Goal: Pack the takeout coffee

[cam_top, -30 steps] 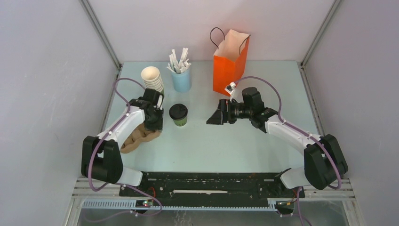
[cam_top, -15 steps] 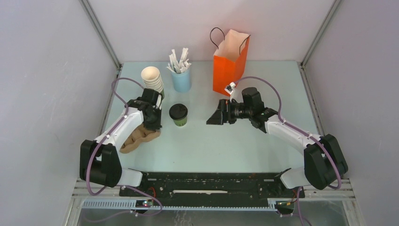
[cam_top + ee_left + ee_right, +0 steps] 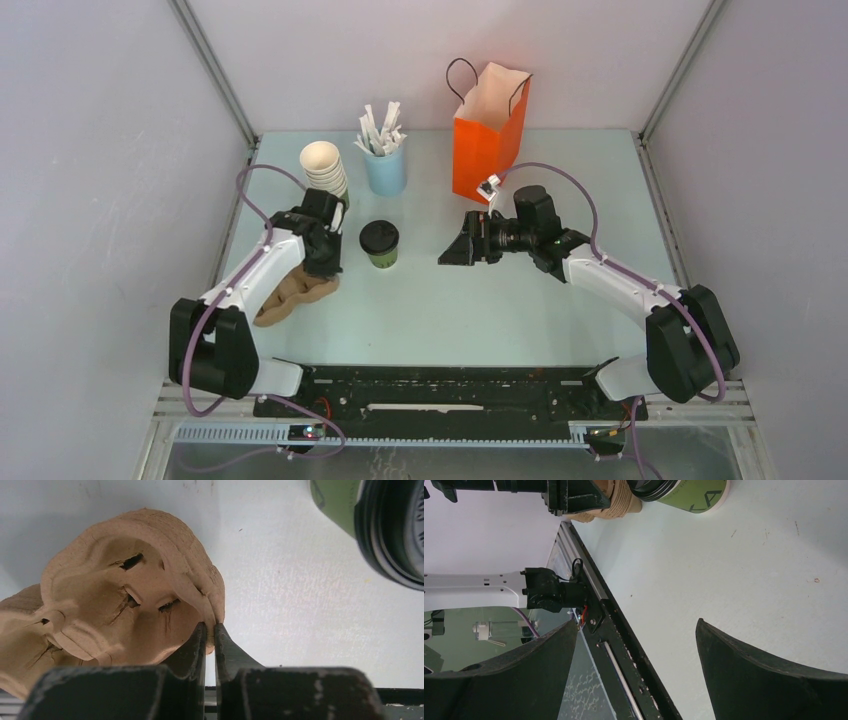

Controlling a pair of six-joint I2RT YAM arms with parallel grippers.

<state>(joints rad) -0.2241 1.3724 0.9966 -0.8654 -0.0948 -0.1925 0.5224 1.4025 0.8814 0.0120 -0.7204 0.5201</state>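
The takeout coffee (image 3: 380, 243), a small green cup with a black lid, stands upright mid-table. It also shows at the top right of the left wrist view (image 3: 385, 525) and at the top of the right wrist view (image 3: 689, 492). A brown pulp cup carrier (image 3: 288, 296) lies just left of it. My left gripper (image 3: 326, 266) is shut on the carrier's rim (image 3: 212, 605), its fingertips (image 3: 200, 635) pinching the thin edge. My right gripper (image 3: 452, 251) is open and empty, right of the cup and pointing at it, with the cup beyond its fingertips (image 3: 724, 645).
An orange paper bag (image 3: 488, 135) with black handles stands open at the back, behind my right arm. A stack of cream-and-green cups (image 3: 325, 168) and a light blue cup of white sticks (image 3: 385, 165) stand at the back left. The black base rail (image 3: 624, 645) runs along the near edge.
My left arm has shifted slightly left, and the carrier in its grip has moved a little with it. The right arm and the coffee cup have not moved.
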